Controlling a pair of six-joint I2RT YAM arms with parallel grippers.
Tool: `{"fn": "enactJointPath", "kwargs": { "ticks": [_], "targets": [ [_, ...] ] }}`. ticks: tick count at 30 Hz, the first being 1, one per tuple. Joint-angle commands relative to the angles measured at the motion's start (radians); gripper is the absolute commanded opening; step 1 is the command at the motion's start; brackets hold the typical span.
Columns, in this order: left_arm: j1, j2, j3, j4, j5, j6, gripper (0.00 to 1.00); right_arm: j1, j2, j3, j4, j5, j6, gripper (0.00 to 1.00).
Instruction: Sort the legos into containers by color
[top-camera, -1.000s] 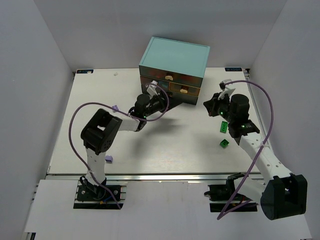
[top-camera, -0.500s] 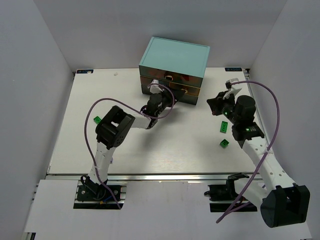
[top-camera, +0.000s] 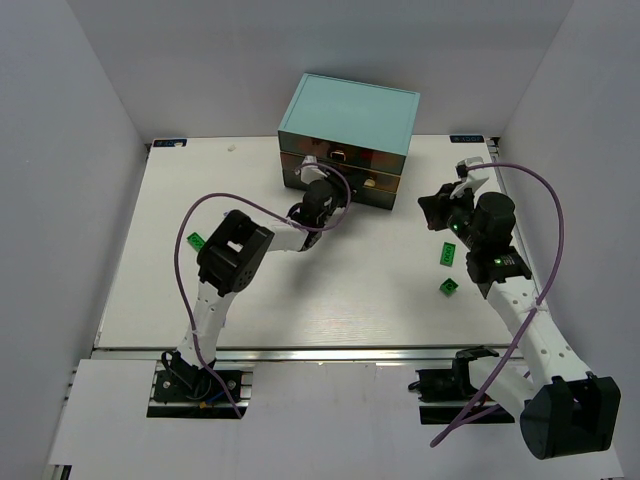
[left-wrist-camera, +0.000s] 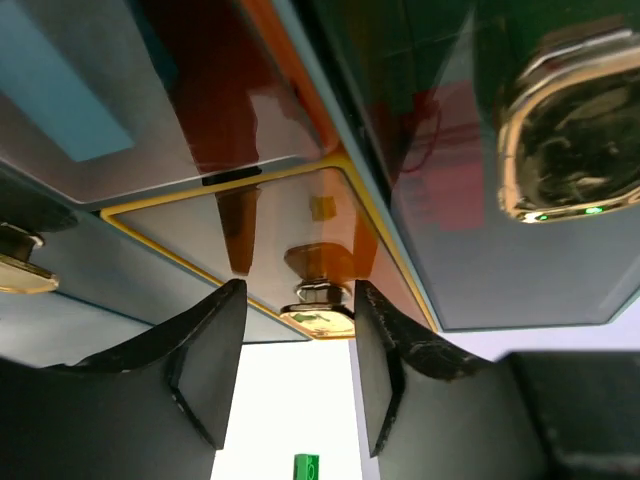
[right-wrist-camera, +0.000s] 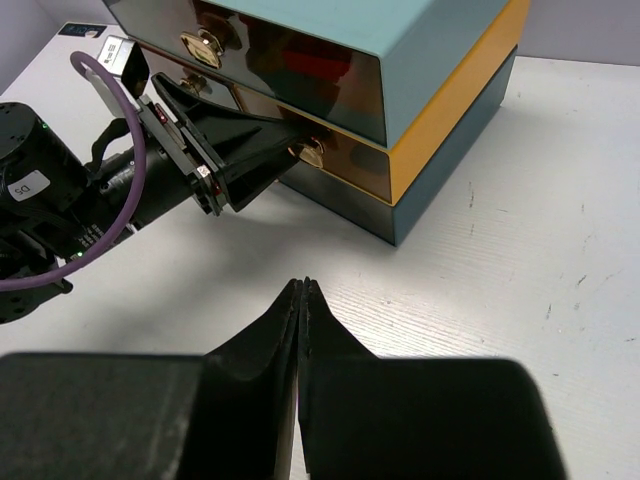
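Cabinet: the cabinet (top-camera: 350, 110) stands at the table's (top-camera: 350, 310) far edge, about midway along it, with its drawer fronts facing me.
Left gripper: my left gripper (left-wrist-camera: 300, 290) is about half open and straddles the handle (left-wrist-camera: 318, 308) of a lower drawer (left-wrist-camera: 280, 215). I see a gap on one side of the handle, so I judge it is not gripped yet.
Right gripper: my right gripper (right-wrist-camera: 302, 285) has its fingers pressed together and holds nothing. It hangs over the table to the right of the cabinet.
Legos: I see three, all green and all loose on the table. The left lego (top-camera: 195, 240) lies toward the left edge. The upper right lego (top-camera: 447, 255) and the lower right lego (top-camera: 449, 287) lie toward the right edge.
Other colours: I see none, and I cannot make out what the drawers hold.
Done: I see no drawer pulled out and no lego in either gripper.
Left: I have to pull this drawer open, then carry in every lego I can see.
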Motion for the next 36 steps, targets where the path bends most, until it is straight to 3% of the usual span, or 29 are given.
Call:
{"fn": "enactJointPath", "kwargs": {
  "ticks": [1, 10, 15, 19, 36],
  "targets": [
    [-0.013, -0.015, 0.052, -0.049, -0.022, -0.014, 0.55, -0.005, -0.021, -0.005, 0.052, 0.003, 0.008, 0.0],
    [-0.013, 0.0, 0.096, -0.085, 0.001, -0.04, 0.56, -0.021, -0.018, -0.009, 0.055, 0.001, 0.011, 0.0],
    [-0.022, -0.005, 0.084, -0.082, 0.004, -0.045, 0.4, -0.03, -0.015, -0.009, 0.057, -0.003, 0.012, 0.0],
    [-0.022, -0.031, 0.051, -0.069, 0.007, -0.046, 0.34, -0.036, -0.013, -0.012, 0.055, -0.014, 0.012, 0.0],
    [-0.022, -0.285, -0.365, 0.115, 0.104, -0.04, 0.31, -0.047, 0.041, -0.015, 0.049, -0.054, -0.021, 0.0]
  ]
}}
